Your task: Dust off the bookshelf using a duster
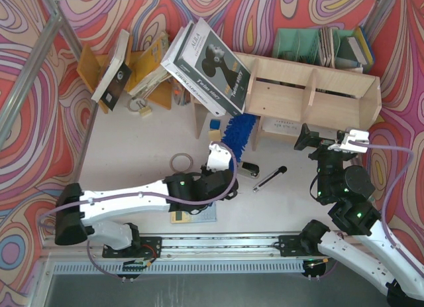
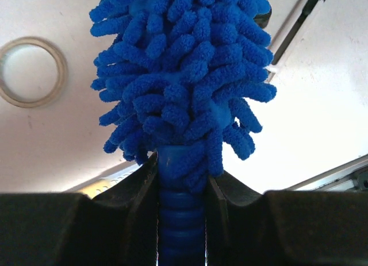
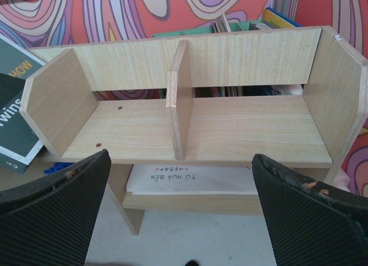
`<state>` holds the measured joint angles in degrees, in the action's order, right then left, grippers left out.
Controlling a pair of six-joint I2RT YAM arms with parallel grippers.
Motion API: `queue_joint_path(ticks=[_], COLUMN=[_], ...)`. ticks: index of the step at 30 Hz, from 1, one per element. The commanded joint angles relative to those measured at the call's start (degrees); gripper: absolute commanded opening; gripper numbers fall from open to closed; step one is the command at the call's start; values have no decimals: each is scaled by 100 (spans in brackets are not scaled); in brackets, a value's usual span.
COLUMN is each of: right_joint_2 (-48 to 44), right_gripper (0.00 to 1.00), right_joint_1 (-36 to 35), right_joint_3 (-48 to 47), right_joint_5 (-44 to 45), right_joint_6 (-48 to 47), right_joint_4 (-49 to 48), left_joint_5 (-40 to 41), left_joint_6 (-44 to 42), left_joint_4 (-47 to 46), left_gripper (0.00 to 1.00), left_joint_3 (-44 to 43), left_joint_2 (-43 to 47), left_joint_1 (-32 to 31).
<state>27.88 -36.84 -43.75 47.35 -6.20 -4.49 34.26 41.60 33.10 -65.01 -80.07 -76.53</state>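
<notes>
The pale plywood bookshelf point(image 1: 311, 88) stands at the back right, with open compartments split by an upright divider point(image 3: 179, 99). The blue fluffy duster point(image 1: 240, 133) points toward the shelf's lower left end, its tip by the shelf leg. My left gripper point(image 1: 222, 158) is shut on the duster's ribbed blue handle point(image 2: 183, 220), and the fluffy head point(image 2: 184, 76) fills the left wrist view. My right gripper point(image 1: 324, 144) is open and empty, a little in front of the shelf point(image 3: 241, 128) and facing it, with its fingers point(image 3: 57, 208) wide apart.
Large books point(image 1: 209, 61) lean on the shelf's left end. An orange rack point(image 1: 142, 68) stands at back left, a green file organiser point(image 1: 298, 42) behind the shelf. A utility knife point(image 1: 269, 179), a stapler point(image 1: 248, 169) and a tape ring point(image 1: 181, 163) lie on the table. A white book point(image 3: 195, 180) lies under the shelf.
</notes>
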Motion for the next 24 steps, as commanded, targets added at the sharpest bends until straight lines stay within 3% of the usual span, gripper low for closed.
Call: queue_joint_path(ticks=[1, 7, 17, 24], right_joint_2=[33, 38, 68, 68], right_gripper=[99, 99, 99, 99], right_joint_1=[-7, -12, -7, -7], right_joint_3=[50, 51, 41, 32], right_joint_5=[-20, -27, -27, -33], right_joint_6=[-63, -64, -18, -6], right_joint_4=[-236, -234, -192, -175], left_joint_5=[674, 820, 1394, 1287], left_joint_6=[-336, -250, 176, 216], left_joint_4=[-81, -257, 346, 456], left_gripper=[0, 0, 0, 0], left_joint_3=[300, 787, 1274, 1599], left_joint_2=[545, 1206, 1910, 2239], left_joint_1=[0, 86, 326, 634])
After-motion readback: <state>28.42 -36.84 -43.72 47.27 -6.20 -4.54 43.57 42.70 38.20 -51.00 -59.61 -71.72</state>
